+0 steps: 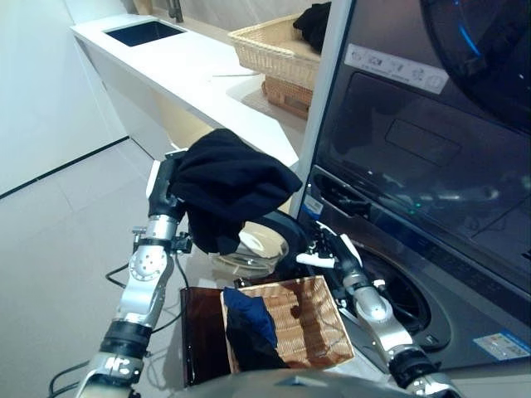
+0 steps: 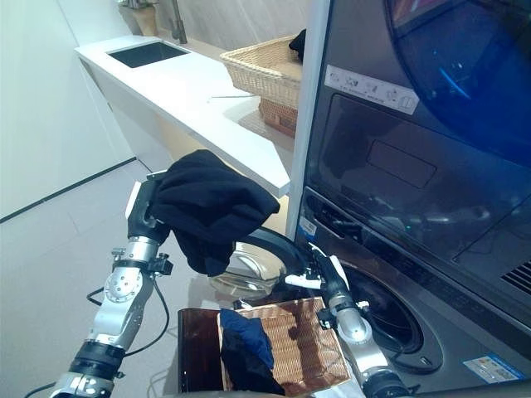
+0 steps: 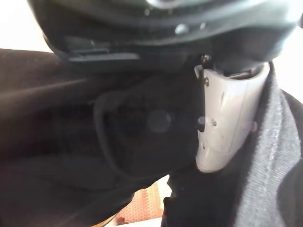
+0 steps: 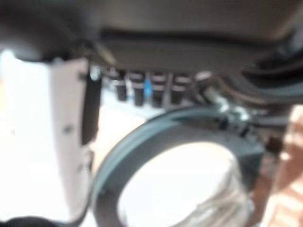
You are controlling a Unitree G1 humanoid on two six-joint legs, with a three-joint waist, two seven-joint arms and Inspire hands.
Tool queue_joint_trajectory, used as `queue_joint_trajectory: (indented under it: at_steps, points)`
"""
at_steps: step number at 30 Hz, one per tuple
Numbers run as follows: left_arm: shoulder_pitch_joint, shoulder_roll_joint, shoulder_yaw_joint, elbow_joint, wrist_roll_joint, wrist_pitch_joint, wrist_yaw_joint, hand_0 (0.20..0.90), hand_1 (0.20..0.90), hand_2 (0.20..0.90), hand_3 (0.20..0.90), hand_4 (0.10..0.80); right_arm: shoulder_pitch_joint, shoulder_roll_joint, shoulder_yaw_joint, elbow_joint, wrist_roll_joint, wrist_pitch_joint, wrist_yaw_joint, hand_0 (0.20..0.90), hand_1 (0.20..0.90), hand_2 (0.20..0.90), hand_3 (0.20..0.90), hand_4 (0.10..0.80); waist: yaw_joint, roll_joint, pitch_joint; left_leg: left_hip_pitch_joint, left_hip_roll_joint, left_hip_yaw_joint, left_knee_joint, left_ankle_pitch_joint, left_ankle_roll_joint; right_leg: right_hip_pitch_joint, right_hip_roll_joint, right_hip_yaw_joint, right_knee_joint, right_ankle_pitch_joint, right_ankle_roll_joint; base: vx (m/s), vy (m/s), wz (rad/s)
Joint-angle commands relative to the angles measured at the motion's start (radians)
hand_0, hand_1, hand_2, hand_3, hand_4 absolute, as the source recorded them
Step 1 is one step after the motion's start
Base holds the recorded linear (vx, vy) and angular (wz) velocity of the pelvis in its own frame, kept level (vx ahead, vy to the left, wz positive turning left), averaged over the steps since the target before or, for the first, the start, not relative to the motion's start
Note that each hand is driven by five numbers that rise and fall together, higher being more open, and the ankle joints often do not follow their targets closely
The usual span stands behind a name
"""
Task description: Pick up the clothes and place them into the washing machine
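Note:
My left hand (image 1: pixel 165 196) is raised in front of the washing machine (image 1: pixel 415 191), shut on a black garment (image 1: pixel 228 186) that drapes over and hides its fingers. In the left wrist view the white-covered thumb (image 3: pixel 227 118) presses into the black cloth (image 3: pixel 118 127). The machine's round door (image 1: pixel 261 240) hangs open just below the garment, and the drum opening (image 1: pixel 402 294) shows to its right. My right hand (image 1: pixel 325 247) is at the door's rim (image 4: pixel 156 132), its fingers (image 4: pixel 151 87) fairly straight, holding nothing. On a stool, a wicker basket (image 1: pixel 311 327) holds dark blue clothes (image 1: pixel 249 319).
The basket of dark blue clothes rests on a dark brown stool (image 1: pixel 199 336). A white counter (image 1: pixel 191 70) with a sink (image 1: pixel 145 31) runs along the left of the machine. On it stand a wicker basket (image 1: pixel 270 46) with dark cloth (image 1: pixel 314 23) and a smaller basket (image 1: pixel 286 95).

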Motion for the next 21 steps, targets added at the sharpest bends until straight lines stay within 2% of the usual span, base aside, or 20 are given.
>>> queue_joint_trajectory:
  at_steps: [1, 3, 9, 13, 21]
  points:
    - [-0.094, 0.064, 0.023, 0.005, 0.111, -0.108, 0.055, 0.2, 0.2, 0.2, 0.2, 0.3, -0.144, -0.024, -0.028, -0.089, -0.067, -0.114, -0.033, 0.9, 0.9, 0.9, 0.9, 0.8, 0.026, -0.025, -0.073, 0.038, -0.006, 0.035, 0.013, -0.074, -0.056, -0.01, 0.019, -0.044, 0.04, -0.032, -0.001, 0.0, 0.0, 0.0]
    - [-0.096, 0.103, 0.016, 0.023, 0.229, -0.085, 0.077, 0.2, 0.2, 0.2, 0.2, 0.3, -0.147, -0.035, -0.034, -0.094, -0.104, -0.105, -0.042, 0.9, 0.9, 0.9, 0.9, 0.8, 0.027, -0.025, -0.073, 0.037, -0.006, 0.034, 0.013, -0.074, -0.056, -0.01, 0.018, -0.044, 0.04, -0.033, 0.0, 0.0, 0.0, 0.0]
    - [-0.09, 0.16, 0.021, 0.033, 0.37, -0.064, 0.072, 0.2, 0.2, 0.2, 0.2, 0.3, -0.133, -0.046, -0.063, -0.096, -0.157, -0.097, -0.056, 0.9, 0.9, 0.9, 0.9, 0.8, 0.029, -0.027, -0.072, 0.035, -0.008, 0.031, 0.015, -0.075, -0.055, -0.01, 0.019, -0.045, 0.04, -0.034, 0.001, 0.0, 0.0, 0.0]
    - [-0.097, 0.248, 0.014, 0.012, 0.561, -0.047, 0.085, 0.2, 0.2, 0.2, 0.2, 0.3, -0.121, -0.045, -0.071, -0.089, -0.162, -0.099, -0.052, 0.9, 0.9, 0.9, 0.9, 0.8, 0.029, -0.027, -0.07, 0.035, -0.007, 0.029, 0.013, -0.076, -0.055, -0.012, 0.021, -0.046, 0.041, -0.035, 0.002, 0.0, 0.0, 0.0]
    - [-0.096, 0.29, 0.011, -0.003, 0.604, -0.047, 0.084, 0.2, 0.2, 0.2, 0.2, 0.3, -0.105, -0.045, -0.077, -0.106, -0.142, -0.108, -0.041, 0.9, 0.9, 0.9, 0.9, 0.8, 0.027, -0.026, -0.069, 0.036, -0.008, 0.029, 0.012, -0.075, -0.056, -0.013, 0.022, -0.044, 0.04, -0.035, 0.002, 0.0, 0.0, 0.0]
